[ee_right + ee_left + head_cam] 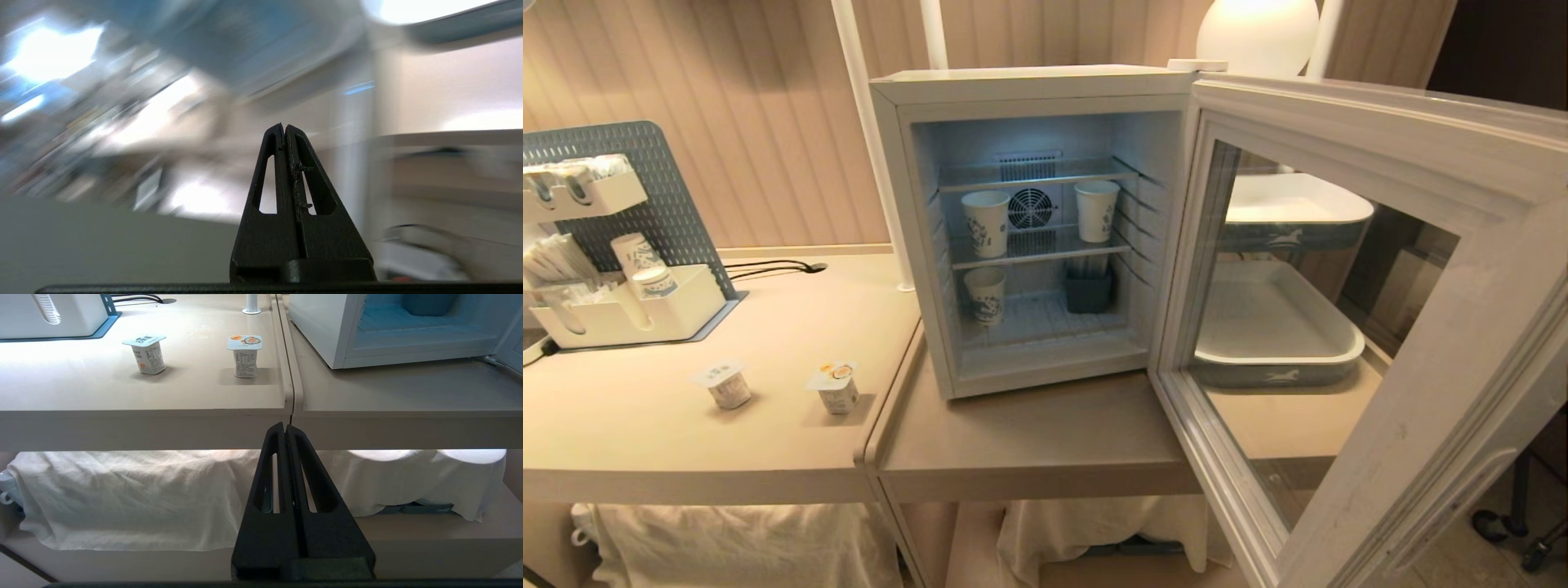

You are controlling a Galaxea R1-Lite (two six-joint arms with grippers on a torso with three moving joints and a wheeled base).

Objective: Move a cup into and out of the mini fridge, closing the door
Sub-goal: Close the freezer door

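Note:
The white mini fridge (1045,86) stands on the right table with its door (1380,327) swung wide open toward me on the right. Inside, two white patterned cups stand on the middle wire shelf, one at the left (986,223) and one at the right (1096,210); a third cup (985,296) stands on the fridge floor. The fridge's lower front corner (339,355) shows in the left wrist view. My left gripper (284,425) is shut and empty, low before the table's front edge. My right gripper (284,125) is shut and empty against a blurred background. Neither arm shows in the head view.
Two small sealed yogurt pots (727,385) (837,388) stand on the left table. A pegboard organiser (621,245) with cups and sachets sits at the far left. White trays (1274,327) show through the door glass. White cloth (122,498) covers the lower shelf.

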